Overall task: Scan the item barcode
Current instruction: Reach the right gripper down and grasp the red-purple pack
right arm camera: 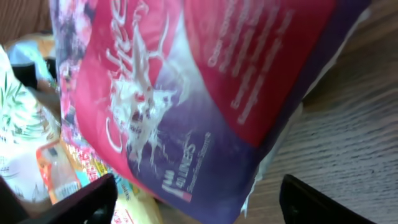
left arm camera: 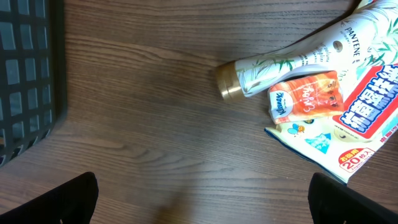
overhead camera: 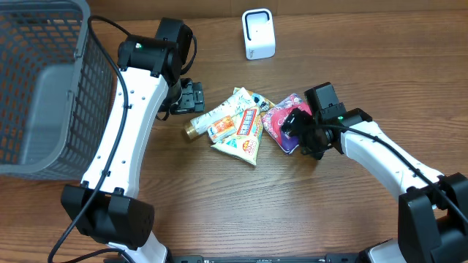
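I'm looking down at a brown wood-grain table (overhead camera: 219, 204) that is filling the overhead view edge to edge. A grey mesh basket (overhead camera: 95, 80) is sitting at its left end and a small white scanner (overhead camera: 258, 33) is standing near the far edge.

The goods are lying in a loose heap mid-table: a white tube (overhead camera: 216, 117) with a gold cap, an orange sachet (left arm camera: 308, 93) lying against it, a blue and yellow pack (overhead camera: 247, 131), and the pink and purple pack (overhead camera: 276, 117) on the heap's right side.

That pink pack is lying printed face up, touching the blue and yellow pack. From overhead it is sitting cornerwise to the table edges, though the arm is covering part of it, so I cannot tell its long axis. In the right wrist view its lettering is running from lower left to upper right.

The right gripper (overhead camera: 294, 128) is straddling the pack, its fingers apart on either side; whether they are pressing it I cannot tell. The left gripper (overhead camera: 191, 97) is hovering high above the table, its fingers spread wide and holding nothing.
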Action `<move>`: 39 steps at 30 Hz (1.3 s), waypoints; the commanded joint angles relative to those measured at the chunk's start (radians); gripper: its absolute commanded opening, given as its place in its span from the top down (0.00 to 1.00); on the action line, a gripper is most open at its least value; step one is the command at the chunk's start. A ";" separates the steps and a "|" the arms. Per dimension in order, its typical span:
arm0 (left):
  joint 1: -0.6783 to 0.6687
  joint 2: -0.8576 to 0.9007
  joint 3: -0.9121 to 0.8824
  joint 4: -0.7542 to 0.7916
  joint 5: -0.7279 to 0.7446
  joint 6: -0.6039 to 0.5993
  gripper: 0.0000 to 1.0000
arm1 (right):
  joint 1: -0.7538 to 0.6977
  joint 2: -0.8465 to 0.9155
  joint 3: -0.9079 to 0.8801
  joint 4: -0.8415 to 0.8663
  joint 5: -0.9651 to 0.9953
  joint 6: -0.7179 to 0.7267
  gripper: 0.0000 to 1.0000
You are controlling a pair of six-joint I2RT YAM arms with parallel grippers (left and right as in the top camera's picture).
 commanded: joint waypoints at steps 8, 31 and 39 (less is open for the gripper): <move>0.000 0.009 0.003 0.001 -0.013 -0.007 0.00 | 0.005 0.091 0.022 0.007 0.043 0.045 0.56; 0.000 0.009 0.003 0.001 -0.013 -0.007 0.00 | -0.029 -0.105 0.334 -0.492 0.358 -0.236 0.96; 0.000 0.009 0.003 0.001 -0.013 -0.007 0.00 | 0.003 -0.100 0.332 -0.492 0.277 -0.427 0.64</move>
